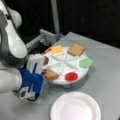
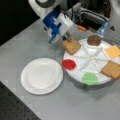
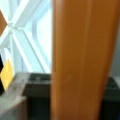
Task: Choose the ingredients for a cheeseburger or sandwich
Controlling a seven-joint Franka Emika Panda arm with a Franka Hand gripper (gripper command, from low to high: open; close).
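Note:
My gripper is shut on a tan-brown toast square at the rim of the white divided tray. In the wrist view this toast fills the middle between the dark fingers. In a front view the gripper sits at the tray's left edge by the toast. Lying around the tray's rim are the other ingredients: a second toast, the cheese square, the green leaf, the red disc and the dark patty. No stacked sandwich shows.
A white paper plate lies on the grey table in front of the tray and also shows in a front view. Metal framing stands behind the tray. My arm's white body fills a front view's left.

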